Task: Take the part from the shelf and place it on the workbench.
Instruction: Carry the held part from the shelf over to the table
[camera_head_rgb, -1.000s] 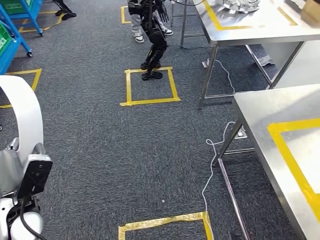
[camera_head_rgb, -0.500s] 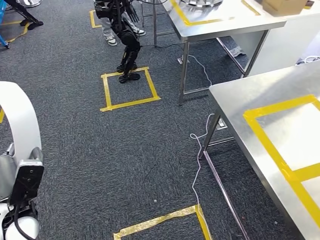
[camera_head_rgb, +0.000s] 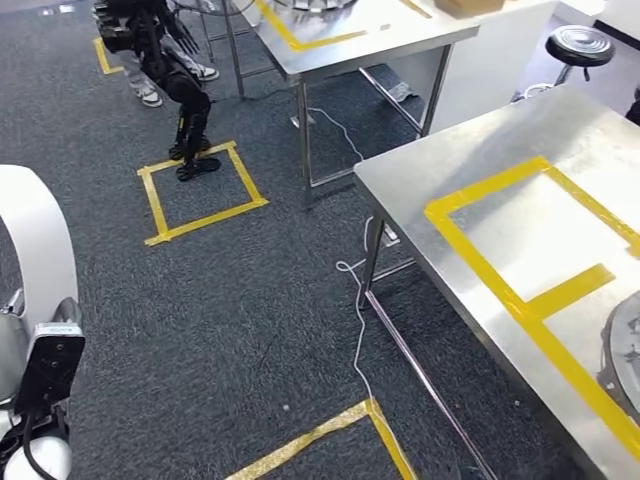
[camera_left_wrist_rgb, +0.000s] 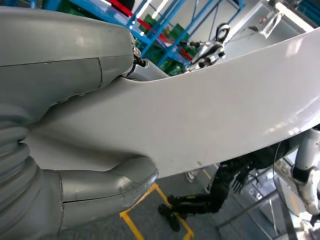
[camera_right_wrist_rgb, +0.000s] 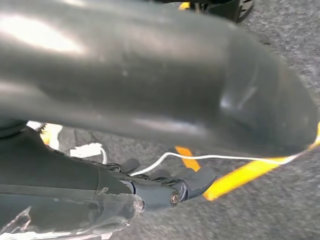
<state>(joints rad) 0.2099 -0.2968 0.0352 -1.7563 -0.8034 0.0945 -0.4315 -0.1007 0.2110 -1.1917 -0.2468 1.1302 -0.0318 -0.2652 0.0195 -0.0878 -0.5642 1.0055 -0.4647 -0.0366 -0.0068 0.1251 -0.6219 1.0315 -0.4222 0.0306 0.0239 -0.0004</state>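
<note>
Fingers (camera_left_wrist_rgb: 109, 182) of left hand (camera_left_wrist_rgb: 49, 80) grip white part (camera_left_wrist_rgb: 226, 110).

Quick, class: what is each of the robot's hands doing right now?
Left hand: grips the white curved part.
Right hand: is empty, over the carpet floor, away from the white part.

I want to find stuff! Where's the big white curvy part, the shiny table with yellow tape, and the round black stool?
white curved part (camera_head_rgb: 45, 235), head view, on its broad outer face.
workbench (camera_head_rgb: 423, 175), head view, on bare metal near its corner.
black stool (camera_head_rgb: 580, 44), head view, on its round seat.
</note>
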